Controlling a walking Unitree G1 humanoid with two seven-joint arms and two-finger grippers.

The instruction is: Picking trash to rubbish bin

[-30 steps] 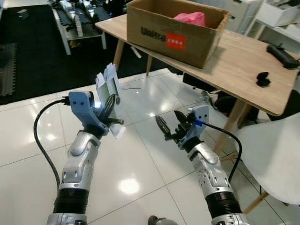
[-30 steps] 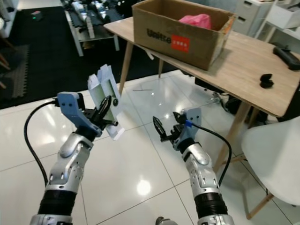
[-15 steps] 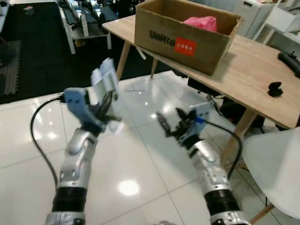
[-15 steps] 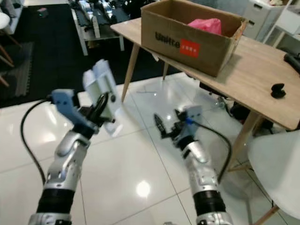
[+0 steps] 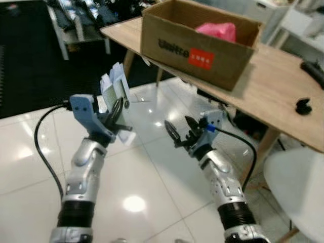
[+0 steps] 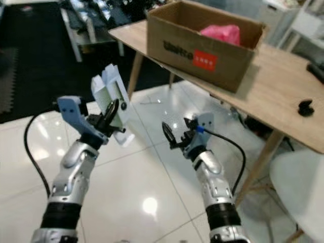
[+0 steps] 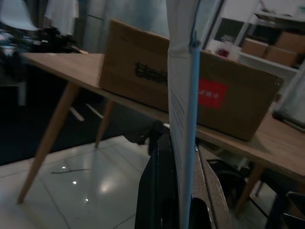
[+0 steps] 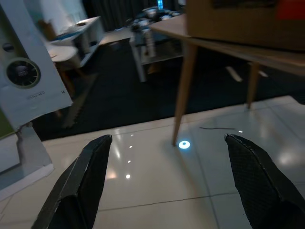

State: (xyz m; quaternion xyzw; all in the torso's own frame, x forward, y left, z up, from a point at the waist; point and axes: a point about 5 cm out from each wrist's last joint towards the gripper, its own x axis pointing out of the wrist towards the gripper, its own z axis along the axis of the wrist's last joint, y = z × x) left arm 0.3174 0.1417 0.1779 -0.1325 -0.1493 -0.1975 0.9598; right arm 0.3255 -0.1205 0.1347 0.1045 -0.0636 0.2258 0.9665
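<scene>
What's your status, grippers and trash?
Left gripper shut on flattened white carton, held up over floor. Right gripper open, empty. Cardboard box on wooden table ahead, pink bag inside. Nothing between.

Left gripper [image 5: 117,109] is clamping a white carton [image 5: 117,91] above the tiled floor [image 5: 152,187]; right gripper [image 5: 180,130] is spreading its fingers before a table [image 5: 263,96] bearing a cardboard box [image 5: 195,43].

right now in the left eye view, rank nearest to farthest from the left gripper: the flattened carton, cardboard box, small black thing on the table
1. Flattened carton: clamped in the left gripper itself.
2. Cardboard box: ahead and to the right, on the near end of the wooden table.
3. Small black thing: far right on the tabletop, well beyond the box.
</scene>
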